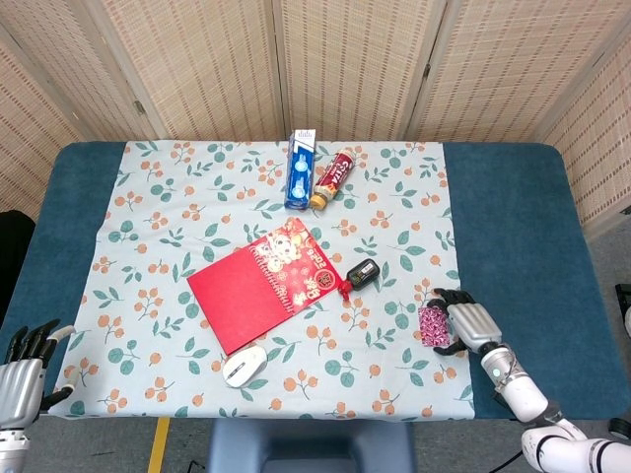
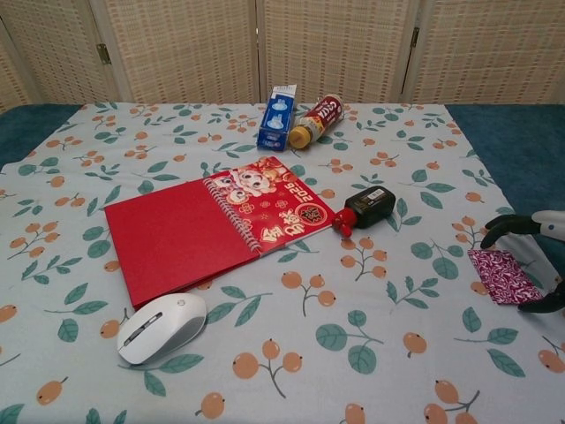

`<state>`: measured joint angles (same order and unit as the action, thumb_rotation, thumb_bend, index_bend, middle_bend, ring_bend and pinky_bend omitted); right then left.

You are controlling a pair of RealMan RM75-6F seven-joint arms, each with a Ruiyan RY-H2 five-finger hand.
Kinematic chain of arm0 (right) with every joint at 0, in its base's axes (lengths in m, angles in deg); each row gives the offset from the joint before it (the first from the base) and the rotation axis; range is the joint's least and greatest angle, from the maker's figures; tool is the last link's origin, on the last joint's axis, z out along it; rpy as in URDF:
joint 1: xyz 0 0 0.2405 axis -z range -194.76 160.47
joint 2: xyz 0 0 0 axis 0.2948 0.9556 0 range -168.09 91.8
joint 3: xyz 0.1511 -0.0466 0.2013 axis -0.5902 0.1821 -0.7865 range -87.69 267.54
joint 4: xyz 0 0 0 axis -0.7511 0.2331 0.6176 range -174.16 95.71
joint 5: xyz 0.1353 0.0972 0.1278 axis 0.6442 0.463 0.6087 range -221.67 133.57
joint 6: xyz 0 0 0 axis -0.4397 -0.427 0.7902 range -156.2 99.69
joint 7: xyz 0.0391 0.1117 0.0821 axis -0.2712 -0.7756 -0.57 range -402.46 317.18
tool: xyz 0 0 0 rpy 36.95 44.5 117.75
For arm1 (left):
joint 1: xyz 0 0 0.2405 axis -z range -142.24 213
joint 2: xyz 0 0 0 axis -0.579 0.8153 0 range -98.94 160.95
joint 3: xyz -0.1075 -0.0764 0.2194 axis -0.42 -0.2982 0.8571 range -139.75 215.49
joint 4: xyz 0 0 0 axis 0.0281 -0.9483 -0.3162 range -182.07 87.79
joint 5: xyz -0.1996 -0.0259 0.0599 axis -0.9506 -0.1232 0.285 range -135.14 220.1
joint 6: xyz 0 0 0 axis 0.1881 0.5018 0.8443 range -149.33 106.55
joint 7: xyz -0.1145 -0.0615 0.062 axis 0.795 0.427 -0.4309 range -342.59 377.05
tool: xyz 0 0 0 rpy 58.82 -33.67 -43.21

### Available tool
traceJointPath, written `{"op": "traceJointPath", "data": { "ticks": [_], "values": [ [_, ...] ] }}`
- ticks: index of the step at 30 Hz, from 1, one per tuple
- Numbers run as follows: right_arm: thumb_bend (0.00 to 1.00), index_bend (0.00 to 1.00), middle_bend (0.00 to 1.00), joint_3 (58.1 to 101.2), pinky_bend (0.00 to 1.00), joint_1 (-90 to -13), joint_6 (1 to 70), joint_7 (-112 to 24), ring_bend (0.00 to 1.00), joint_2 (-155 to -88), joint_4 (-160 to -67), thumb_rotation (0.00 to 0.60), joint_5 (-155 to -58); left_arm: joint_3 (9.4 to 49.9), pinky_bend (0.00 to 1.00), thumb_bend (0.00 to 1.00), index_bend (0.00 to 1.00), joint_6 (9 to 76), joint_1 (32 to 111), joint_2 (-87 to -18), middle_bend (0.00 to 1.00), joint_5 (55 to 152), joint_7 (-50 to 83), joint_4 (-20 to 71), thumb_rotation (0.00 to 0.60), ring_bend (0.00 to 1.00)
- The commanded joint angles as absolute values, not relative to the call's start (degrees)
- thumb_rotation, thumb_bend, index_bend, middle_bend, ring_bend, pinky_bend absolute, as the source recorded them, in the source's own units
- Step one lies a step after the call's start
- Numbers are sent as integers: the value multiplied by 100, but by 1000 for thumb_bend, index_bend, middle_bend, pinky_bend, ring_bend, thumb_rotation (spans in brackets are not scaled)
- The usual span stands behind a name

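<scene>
The right hand [image 1: 466,323] curls around a purple pouch [image 1: 431,324] lying on the tablecloth [image 1: 197,197] near its right edge; whether the fingers actually grip it seems likely but unclear. The left hand [image 1: 22,374] hangs released off the table's near-left corner, holding nothing.

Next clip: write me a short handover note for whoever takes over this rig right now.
Right hand: fingers curled around the small magenta patterned pouch near the cloth's right edge; a firm hold is not clear, and it is not lifted.
Left hand: open, idle off the table's near-left corner.
Red notebook, white mouse and black red-capped bottle lie untouched mid-cloth.
Done: reach to the pouch. Left: likely securing and lifting it.
</scene>
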<state>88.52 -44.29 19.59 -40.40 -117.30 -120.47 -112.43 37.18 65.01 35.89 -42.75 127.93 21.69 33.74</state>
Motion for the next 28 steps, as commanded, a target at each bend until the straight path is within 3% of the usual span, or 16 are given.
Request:
{"op": "traceJointPath", "data": {
  "ticks": [1, 8, 21, 28],
  "values": [
    [206, 200, 77, 8798, 0, -4363, 2151, -4098, 0, -11662, -12118, 535, -11307, 3716, 0, 434, 219, 6504, 3591, -4274, 134, 12795, 2169, 3374, 600, 142],
    [205, 200, 78, 8720, 0, -3954, 3211, -4192, 0, -11159, -12614, 539, -11735, 3679, 0, 434, 219, 6516, 3618, -4254, 134, 12803, 2172, 3412, 600, 142],
    [205, 199, 86, 8883, 0, -2545, 5920, -4649, 0, -10600, -12962, 547, -12800, 3496, 0, 434, 217, 6825, 3680, -4334, 134, 12923, 1885, 3604, 600, 139],
    [205, 199, 86, 8950, 0, -2209, 6309, -4814, 0, -10699, -12813, 547, -12988, 3492, 0, 434, 217, 6836, 3749, -4319, 134, 13025, 1687, 3762, 600, 139]
  ]
}}
